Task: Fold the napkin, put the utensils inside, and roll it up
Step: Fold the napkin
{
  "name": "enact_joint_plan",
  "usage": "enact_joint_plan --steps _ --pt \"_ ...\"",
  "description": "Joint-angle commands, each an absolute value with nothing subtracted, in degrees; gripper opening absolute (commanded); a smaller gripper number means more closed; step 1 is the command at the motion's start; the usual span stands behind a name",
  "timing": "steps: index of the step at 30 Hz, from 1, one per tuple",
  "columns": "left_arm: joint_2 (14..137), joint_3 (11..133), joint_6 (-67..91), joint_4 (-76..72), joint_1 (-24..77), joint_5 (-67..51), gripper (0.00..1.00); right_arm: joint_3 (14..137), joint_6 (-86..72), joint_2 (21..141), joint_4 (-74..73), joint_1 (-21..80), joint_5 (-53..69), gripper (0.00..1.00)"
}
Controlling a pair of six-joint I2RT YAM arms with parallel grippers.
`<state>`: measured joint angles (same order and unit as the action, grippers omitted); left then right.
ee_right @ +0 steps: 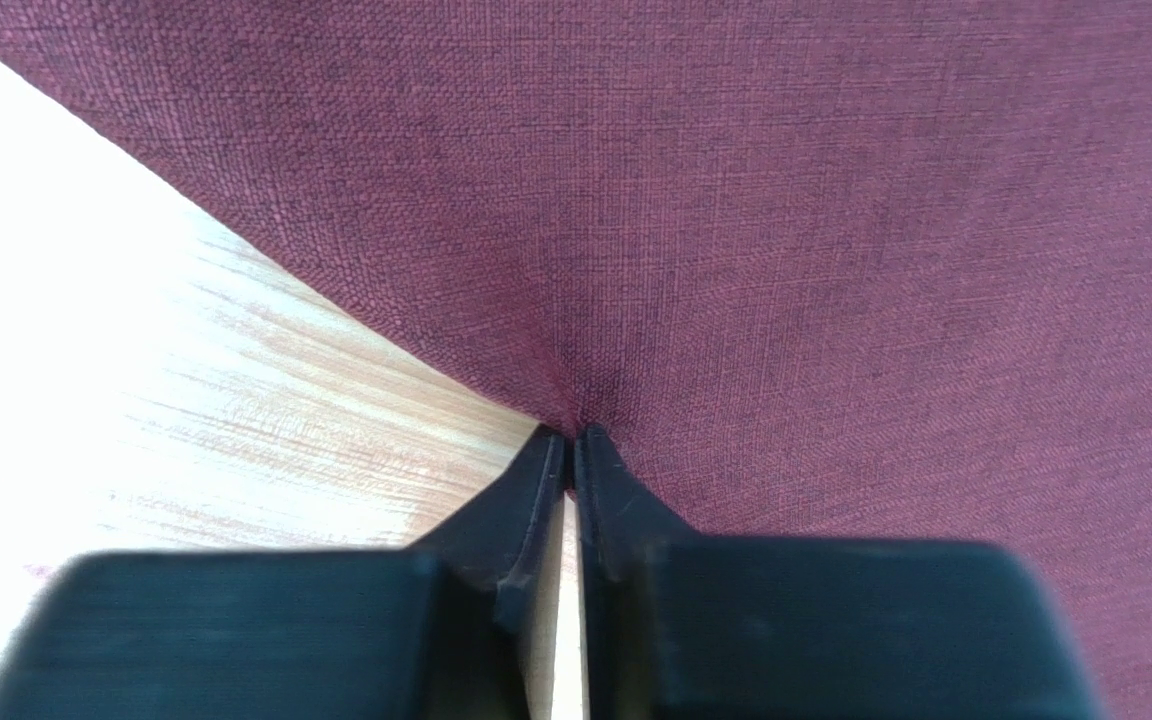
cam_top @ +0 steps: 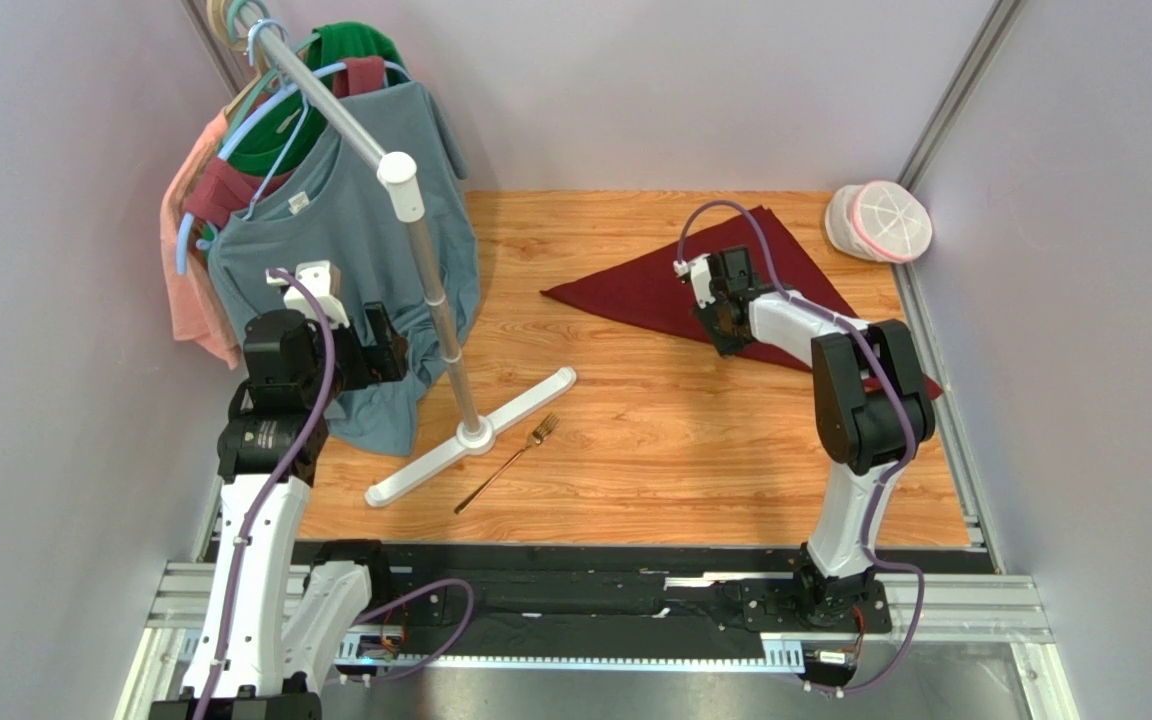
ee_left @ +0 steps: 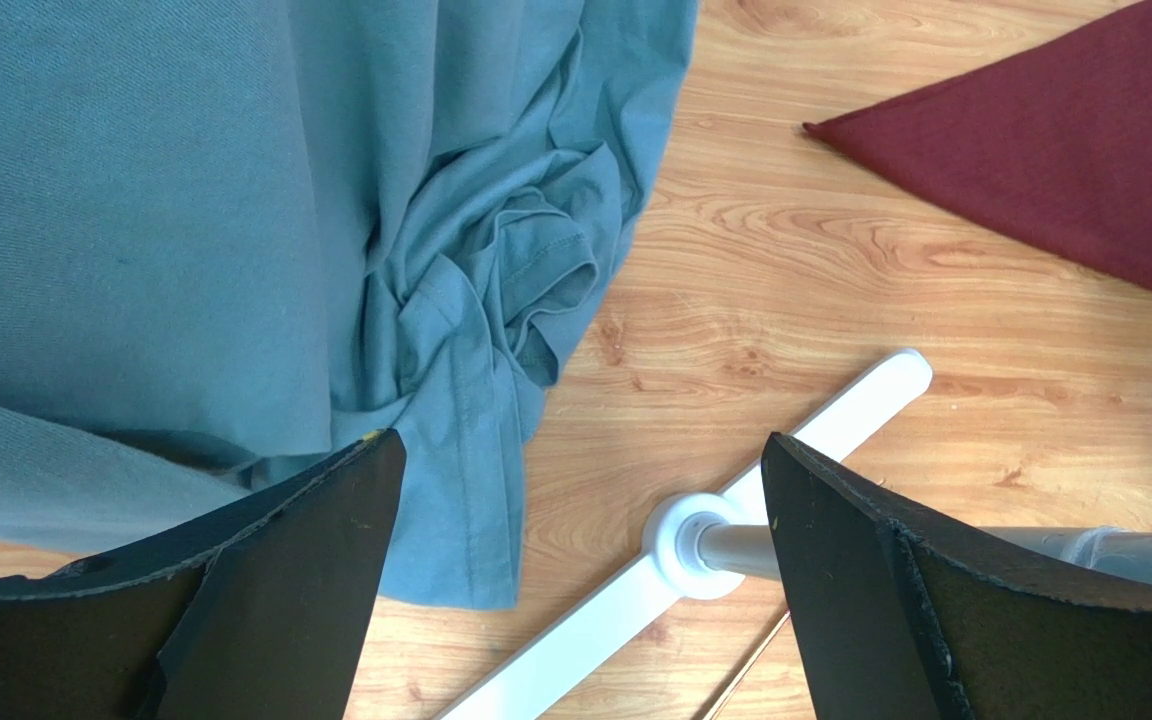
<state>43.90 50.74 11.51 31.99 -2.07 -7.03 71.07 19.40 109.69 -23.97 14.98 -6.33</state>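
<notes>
Wood-grain tabletop (cam_top: pixel 657 435) carries the dark red cloth napkin (cam_top: pixel 635 285), a triangle at its far right. The right gripper (ee_right: pixel 575 443) pinches its near edge, puckering it. The slim metal fork (cam_top: pixel 507 462) lies well apart, beside the white T-shaped rack base (cam_top: pixel 470 438). The left gripper (ee_left: pixel 579 450) hovers there, jaws spread wide.

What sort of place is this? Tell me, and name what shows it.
Probably a robot lab cell: plain walls boxing in a wooden table, a metal rail holding both arm bases, and a staged clothes rack.

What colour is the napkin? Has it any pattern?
Plain dark red, no pattern. The napkin shows best in the right wrist view.
</notes>
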Motion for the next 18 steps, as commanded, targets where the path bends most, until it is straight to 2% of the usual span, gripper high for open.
enact_joint_plan --steps 1,3,8,18 --pt "42.7 52.0 12.4 30.5 -2.4 -7.6 0.98 73.2 17.7 113.0 -29.0 16.7 -3.3 0.04" --pt "42.5 52.0 12.4 30.6 -2.4 -7.5 0.98 74.3 14.8 113.5 -30.4 18.5 -3.3 0.00" --pt "42.0 52.1 12.7 30.6 -2.3 -7.6 0.98 77.9 8.2 115.7 -35.9 22.6 -4.8 0.00" --pt "41.1 52.1 12.7 30.7 -2.3 -7.8 0.98 73.5 -6.7 112.2 -35.8 33.1 -6.5 0.00"
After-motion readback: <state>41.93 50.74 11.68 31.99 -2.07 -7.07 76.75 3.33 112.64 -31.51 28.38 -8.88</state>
